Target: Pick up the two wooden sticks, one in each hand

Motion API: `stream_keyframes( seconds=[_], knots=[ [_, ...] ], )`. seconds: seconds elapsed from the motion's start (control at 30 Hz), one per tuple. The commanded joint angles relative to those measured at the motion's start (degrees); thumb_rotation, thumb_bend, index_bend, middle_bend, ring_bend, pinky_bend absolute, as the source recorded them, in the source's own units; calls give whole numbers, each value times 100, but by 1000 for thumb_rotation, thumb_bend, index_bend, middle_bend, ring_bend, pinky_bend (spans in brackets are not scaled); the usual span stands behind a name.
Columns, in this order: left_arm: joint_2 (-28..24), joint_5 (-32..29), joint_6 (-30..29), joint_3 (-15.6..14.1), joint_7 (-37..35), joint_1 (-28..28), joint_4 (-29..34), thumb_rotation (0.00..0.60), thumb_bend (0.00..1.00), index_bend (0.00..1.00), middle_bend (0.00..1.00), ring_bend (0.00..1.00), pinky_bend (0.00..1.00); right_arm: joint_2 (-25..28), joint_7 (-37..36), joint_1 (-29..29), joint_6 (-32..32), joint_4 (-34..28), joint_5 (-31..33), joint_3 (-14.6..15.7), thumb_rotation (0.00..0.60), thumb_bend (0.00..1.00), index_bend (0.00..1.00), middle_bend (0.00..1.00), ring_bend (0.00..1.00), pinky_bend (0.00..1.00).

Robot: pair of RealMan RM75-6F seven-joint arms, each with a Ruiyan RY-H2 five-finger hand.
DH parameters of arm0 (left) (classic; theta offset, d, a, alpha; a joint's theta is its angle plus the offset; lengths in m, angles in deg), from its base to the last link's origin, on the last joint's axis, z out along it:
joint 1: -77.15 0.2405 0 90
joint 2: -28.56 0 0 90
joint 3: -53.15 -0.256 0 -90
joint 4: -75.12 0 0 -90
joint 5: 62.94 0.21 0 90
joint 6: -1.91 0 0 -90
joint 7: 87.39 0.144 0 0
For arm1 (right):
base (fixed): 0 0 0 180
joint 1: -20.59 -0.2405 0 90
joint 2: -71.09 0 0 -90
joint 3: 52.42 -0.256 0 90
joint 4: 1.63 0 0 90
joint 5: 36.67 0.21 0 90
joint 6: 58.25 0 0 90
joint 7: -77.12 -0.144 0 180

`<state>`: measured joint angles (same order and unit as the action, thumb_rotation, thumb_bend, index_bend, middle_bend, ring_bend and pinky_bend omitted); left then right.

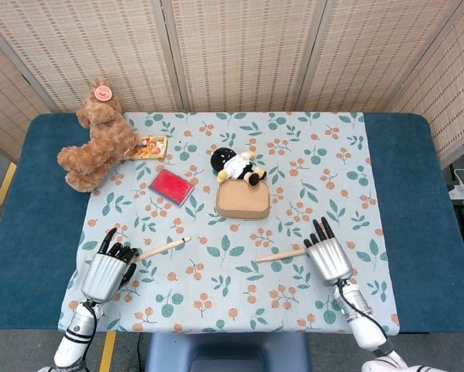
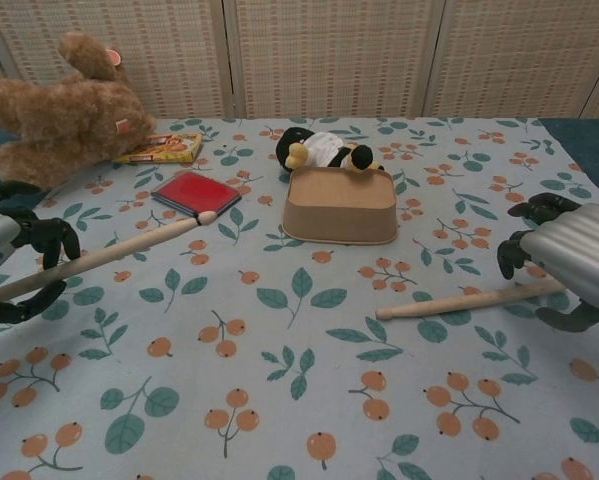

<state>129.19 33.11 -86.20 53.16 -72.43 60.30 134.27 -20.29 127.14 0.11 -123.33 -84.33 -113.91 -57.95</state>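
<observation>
On the floral cloth [image 1: 293, 194], near its front left edge, one wooden stick [image 2: 104, 254] is gripped by the left hand [image 1: 108, 270], its tip raised toward the red pad [image 2: 194, 192]. To the right, the second stick [image 2: 459, 300] lies flat, its far end covered by the right hand [image 2: 564, 260], whose fingers are still half open; a firm hold cannot be confirmed.
</observation>
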Motion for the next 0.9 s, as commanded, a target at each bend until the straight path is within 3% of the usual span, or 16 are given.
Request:
stream_keyframes(
  seconds=[0.03, 0.27, 0.63, 0.9],
  knots=[
    [-1, -6, 7, 4, -13, -4, -10, 600, 557, 789, 803, 437, 153, -187, 94, -108, 94, 252, 216, -54, 600, 236, 409, 346, 59, 0],
    [7, -9, 38, 3, -40, -22, -61, 600, 558, 788, 803, 437, 154, -366, 52, -234, 144, 496, 381, -59, 600, 236, 422, 360, 77, 0],
    [-2, -53, 88, 5, -113, -27, -124, 600, 557, 788, 803, 437, 153, -519, 24, -297, 16, 702, 429, 40, 600, 263, 606, 525, 248, 1],
    [-14, -104, 111, 20, -131, -14, -147, 600, 558, 789, 803, 437, 153, -544, 210, -326, 83, 730, 664, 95, 600, 267, 619, 548, 279, 4]
  ],
)
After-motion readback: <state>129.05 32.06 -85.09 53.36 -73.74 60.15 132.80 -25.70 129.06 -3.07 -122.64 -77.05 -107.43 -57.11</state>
